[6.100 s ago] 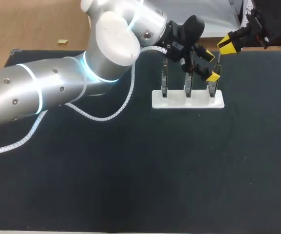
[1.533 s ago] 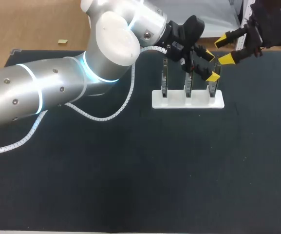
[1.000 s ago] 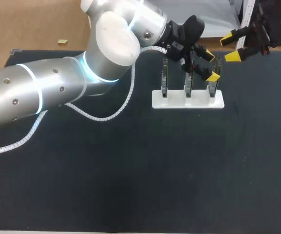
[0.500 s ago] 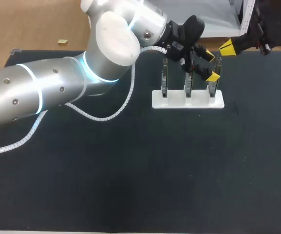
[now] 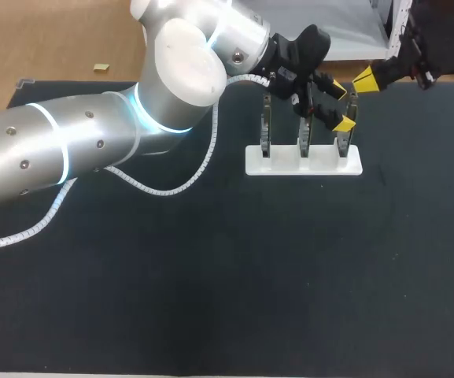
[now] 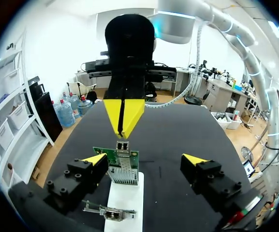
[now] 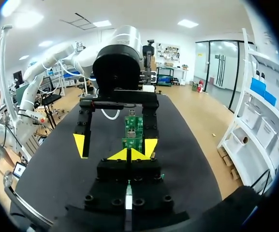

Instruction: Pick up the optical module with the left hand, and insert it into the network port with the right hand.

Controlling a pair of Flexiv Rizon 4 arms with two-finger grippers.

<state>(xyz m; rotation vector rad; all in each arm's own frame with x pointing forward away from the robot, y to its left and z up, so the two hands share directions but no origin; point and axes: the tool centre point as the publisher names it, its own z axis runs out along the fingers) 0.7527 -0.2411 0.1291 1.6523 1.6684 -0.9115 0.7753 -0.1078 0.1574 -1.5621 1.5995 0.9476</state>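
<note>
The optical module (image 6: 122, 145) was judged seated atop the end board (image 6: 124, 169), its axis in line with the closed right gripper (image 6: 124, 130) just beyond it. The left gripper (image 6: 145, 160) was noted open, astride the board.

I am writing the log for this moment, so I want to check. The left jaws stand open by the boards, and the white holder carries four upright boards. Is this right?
Not quite. The white holder carries three upright boards, not four; the head view shows them in a row. The rest holds: the left gripper is by the boards with its jaws open.
</note>
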